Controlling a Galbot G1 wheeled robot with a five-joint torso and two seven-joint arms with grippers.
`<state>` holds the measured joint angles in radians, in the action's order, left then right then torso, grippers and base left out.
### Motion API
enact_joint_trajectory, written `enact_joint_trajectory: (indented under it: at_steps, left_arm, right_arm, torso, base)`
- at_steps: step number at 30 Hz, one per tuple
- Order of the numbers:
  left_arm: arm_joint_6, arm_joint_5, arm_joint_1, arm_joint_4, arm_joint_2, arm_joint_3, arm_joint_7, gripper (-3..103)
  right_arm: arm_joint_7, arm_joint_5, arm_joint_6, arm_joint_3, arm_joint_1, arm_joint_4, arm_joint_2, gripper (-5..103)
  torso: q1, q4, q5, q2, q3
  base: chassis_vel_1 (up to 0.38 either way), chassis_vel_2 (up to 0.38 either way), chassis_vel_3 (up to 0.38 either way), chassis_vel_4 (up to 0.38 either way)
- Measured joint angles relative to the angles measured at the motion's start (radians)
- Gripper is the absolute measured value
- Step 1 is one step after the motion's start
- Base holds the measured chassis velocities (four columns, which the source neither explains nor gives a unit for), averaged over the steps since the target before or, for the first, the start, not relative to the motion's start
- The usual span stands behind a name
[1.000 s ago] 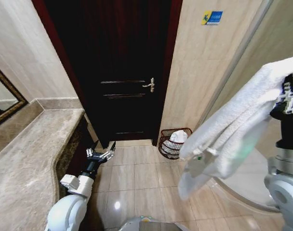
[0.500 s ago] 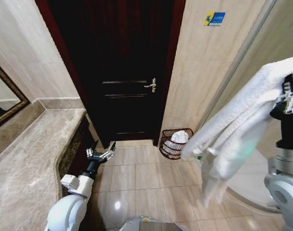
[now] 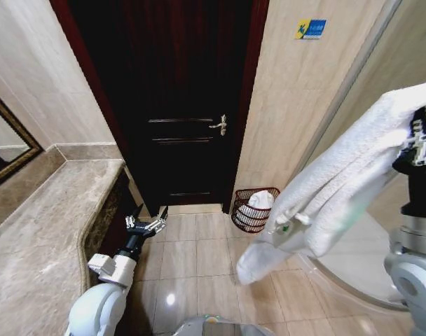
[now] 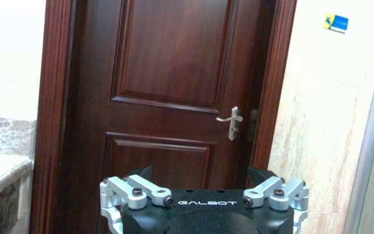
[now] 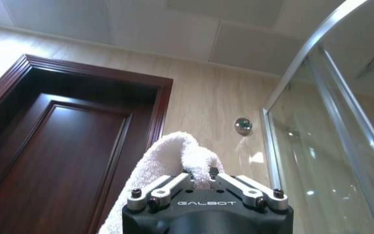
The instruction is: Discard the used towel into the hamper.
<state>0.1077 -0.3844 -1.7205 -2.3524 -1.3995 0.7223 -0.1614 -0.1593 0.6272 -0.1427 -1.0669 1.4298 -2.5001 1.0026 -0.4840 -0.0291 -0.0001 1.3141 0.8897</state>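
The hamper [image 3: 255,208] stands on the floor [image 3: 199,266] at centre frame in the head view, against the wall just right of the dark door [image 3: 178,105], and something white already lies bunched inside it. The right gripper [image 5: 203,181], raised at the right edge of the head view, has its fingers closed on the towel [image 3: 339,189], which rises in a fold between them in the right wrist view. From there the towel drapes down and leftward, its loose end hanging in the air above the floor, directly below the hamper in the frame. The left gripper [image 3: 146,221] hangs low at lower left beside the counter [image 3: 38,238], fingers spread wide, holding nothing.
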Motion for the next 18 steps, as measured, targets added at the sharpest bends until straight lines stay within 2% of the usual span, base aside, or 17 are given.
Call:
enact_joint_trajectory:
  at_steps: [12, 18]
  left_arm:
    - [0.000, 0.000, 0.000, 0.000, 0.000, 0.000, 0.000, 99]
    - [0.000, 0.000, 0.000, 0.000, 0.000, 0.000, 0.000, 99]
  right_arm:
    - [0.000, 0.000, 0.000, 0.000, 0.000, 0.000, 0.000, 3]
    - [0.000, 0.000, 0.000, 0.000, 0.000, 0.000, 0.000, 3]
  torso:
    - [-0.001, -0.0001, 0.0006, -0.002, 0.000]
    - [0.000, 0.0000, -0.0003, -0.002, -0.001]
  base:
    - [-0.146, 0.141, 0.133, -0.138]
    - [-0.044, 0.041, 0.034, -0.027]
